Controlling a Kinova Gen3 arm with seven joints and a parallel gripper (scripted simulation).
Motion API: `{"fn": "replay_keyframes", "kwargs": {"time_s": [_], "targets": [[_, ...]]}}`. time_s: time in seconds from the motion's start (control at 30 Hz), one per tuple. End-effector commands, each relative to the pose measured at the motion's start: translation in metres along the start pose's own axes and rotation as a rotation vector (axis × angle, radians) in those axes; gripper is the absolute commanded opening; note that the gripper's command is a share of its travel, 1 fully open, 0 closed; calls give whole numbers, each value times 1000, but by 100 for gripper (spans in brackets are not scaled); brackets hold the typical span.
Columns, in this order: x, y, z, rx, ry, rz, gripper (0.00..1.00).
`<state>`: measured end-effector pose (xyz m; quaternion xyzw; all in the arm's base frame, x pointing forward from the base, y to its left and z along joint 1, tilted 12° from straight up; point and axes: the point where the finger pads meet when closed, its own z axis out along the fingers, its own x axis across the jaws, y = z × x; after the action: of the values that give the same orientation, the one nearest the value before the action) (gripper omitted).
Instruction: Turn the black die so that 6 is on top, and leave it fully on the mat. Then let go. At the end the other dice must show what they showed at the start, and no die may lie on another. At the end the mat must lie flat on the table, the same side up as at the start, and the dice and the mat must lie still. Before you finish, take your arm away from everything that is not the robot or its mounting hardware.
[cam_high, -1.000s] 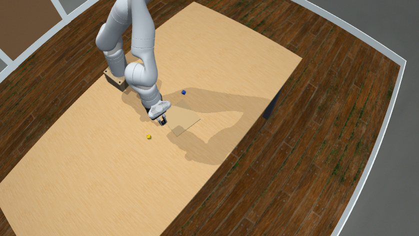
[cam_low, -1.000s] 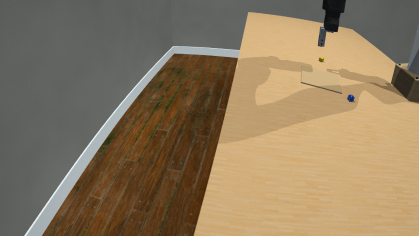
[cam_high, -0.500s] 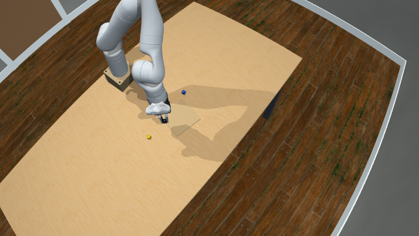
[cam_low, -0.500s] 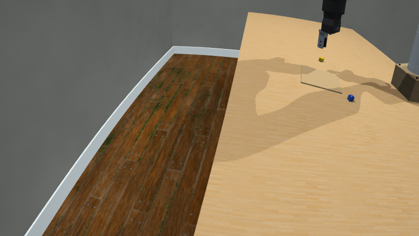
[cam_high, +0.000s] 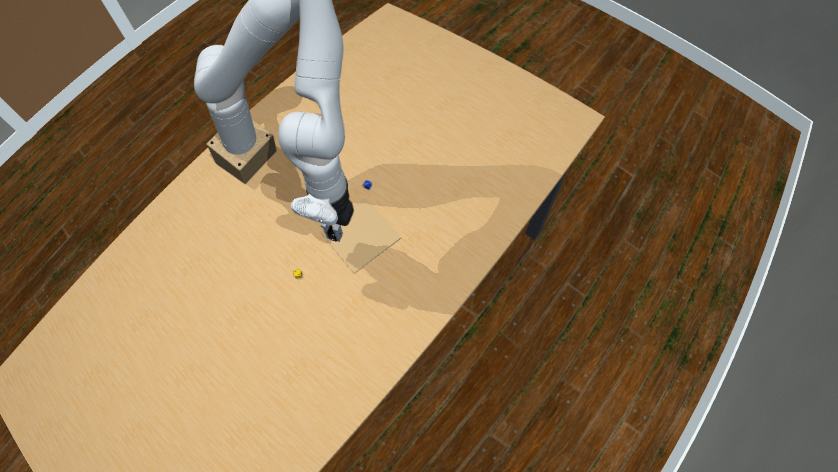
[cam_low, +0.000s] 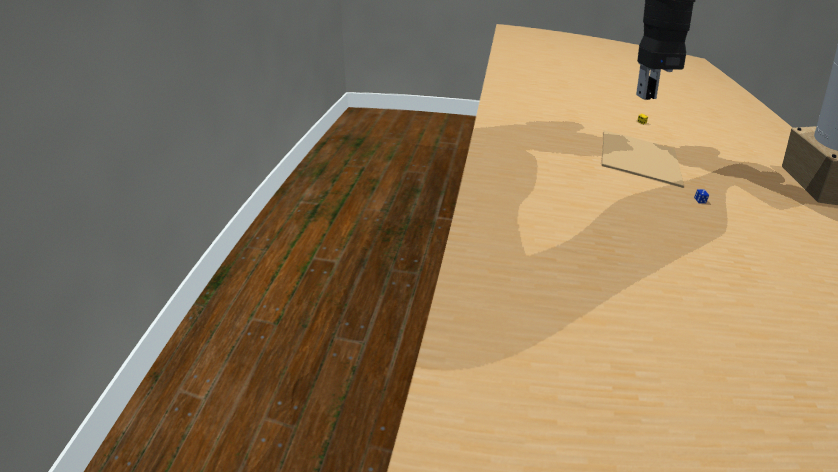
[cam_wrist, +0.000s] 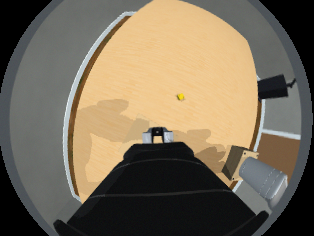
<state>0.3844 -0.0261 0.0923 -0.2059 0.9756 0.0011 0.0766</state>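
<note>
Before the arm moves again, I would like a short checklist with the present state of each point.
1. Gripper is shut on the black die: ok; a small dark thing shows between the fingertips in the wrist view.
2. Die is lifted off the table: ok; the exterior view shows the gripper well above the surface.
3. Face 6 is turned up: cannot tell; the pips are too small to read.
4. Mat lies flat: ok, as far as the exterior view shows.
5. Yellow die and blue die are apart from the mat and from each other: ok.
6. Gripper is over the mat: cannot tell; in the top view it is near one edge.
</note>
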Motion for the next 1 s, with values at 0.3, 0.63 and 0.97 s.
{"fn": "replay_keyframes", "kwargs": {"time_s": [0.3, 0.63, 0.97], "targets": [[-9, 20, -1, 11, -7, 259, 34], [-15, 32, -4, 15, -24, 469, 34], [-22, 46, -7, 15, -45, 666, 34]]}}
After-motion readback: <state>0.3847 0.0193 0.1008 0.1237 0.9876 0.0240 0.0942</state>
